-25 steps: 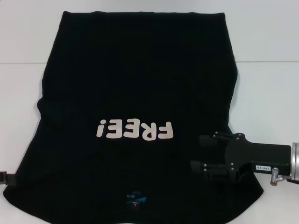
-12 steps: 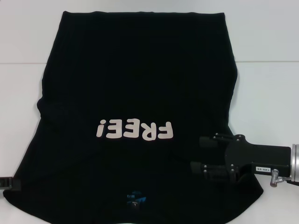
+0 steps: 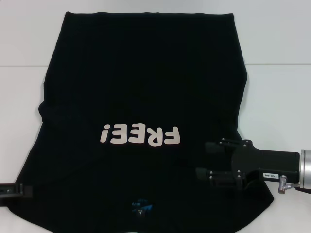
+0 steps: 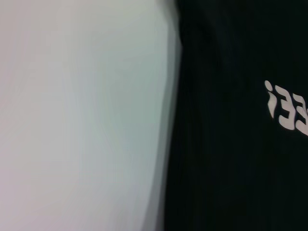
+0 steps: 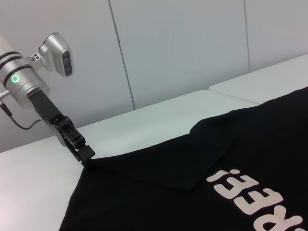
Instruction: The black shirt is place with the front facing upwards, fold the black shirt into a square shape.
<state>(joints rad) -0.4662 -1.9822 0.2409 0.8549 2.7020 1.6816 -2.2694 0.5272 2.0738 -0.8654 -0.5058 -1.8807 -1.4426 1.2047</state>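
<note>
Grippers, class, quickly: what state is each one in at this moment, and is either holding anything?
Left gripper: at the near left edge of the black shirt; state cannot be told.
Right gripper: open, fingers apart over the shirt's near right side, holding nothing.

White tables [image 3: 277, 92] meet at a seam before a pale panelled wall [image 5: 183, 48].

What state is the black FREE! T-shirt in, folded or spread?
Mostly spread: the black cotton FREE! T-shirt lies print-up on the white table, body unfolded, though one sleeve looks tucked in.
</note>
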